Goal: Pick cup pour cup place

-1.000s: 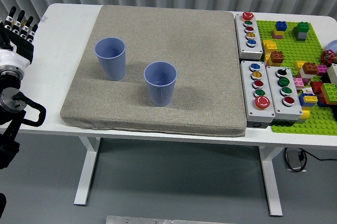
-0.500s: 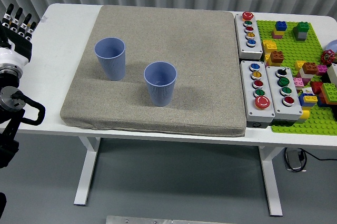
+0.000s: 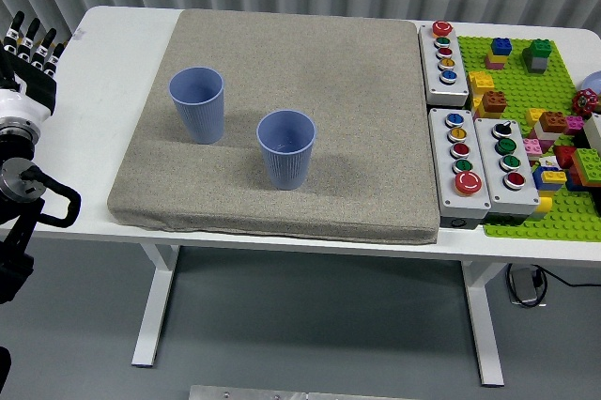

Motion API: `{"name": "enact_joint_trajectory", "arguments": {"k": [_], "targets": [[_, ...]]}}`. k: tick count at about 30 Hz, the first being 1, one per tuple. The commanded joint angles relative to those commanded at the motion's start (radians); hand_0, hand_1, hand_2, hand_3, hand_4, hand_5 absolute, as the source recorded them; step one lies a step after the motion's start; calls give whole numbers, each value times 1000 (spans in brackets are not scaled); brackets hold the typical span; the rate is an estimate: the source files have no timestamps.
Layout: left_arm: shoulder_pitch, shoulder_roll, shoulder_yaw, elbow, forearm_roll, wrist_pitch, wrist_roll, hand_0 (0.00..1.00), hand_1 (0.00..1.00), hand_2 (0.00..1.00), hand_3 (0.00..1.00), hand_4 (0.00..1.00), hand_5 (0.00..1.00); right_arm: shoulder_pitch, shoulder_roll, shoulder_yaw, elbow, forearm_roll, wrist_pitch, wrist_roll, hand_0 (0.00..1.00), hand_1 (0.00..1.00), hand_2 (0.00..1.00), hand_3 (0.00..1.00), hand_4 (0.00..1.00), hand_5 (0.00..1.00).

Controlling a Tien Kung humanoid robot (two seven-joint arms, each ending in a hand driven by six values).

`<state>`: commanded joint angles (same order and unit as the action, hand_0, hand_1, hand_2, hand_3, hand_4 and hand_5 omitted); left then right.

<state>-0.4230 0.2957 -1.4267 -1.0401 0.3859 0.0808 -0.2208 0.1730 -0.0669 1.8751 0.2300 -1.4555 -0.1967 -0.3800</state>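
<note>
Two blue ribbed cups stand upright on a grey mat. One cup is at the mat's left, the other cup nearer the middle and front. My left hand is raised at the far left edge of the picture, beside the table, well clear of both cups. Its fingers are straight and spread, holding nothing. My right arm is out of sight.
Three grey button boxes with coloured buttons lie right of the mat. Beyond them a green baseplate carries several coloured bricks. Bare white table runs along the mat's left side.
My left hand has stayed in place at the picture's edge. The cups have not moved.
</note>
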Motion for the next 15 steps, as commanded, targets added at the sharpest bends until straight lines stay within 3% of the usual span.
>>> {"name": "enact_joint_trajectory", "arguments": {"k": [10,15], "targets": [[5,-7,-7,-4,100,29,3,920,892,925,955,880,998,-1,-1,1,-1,3,2,2,694,667,611,612,2,318],[4,-5,-10,-3,101,28,4,920,892,925,955,880,998,1,-1,0,-2,6,3,3,694,667,611,612,2,318]]}}
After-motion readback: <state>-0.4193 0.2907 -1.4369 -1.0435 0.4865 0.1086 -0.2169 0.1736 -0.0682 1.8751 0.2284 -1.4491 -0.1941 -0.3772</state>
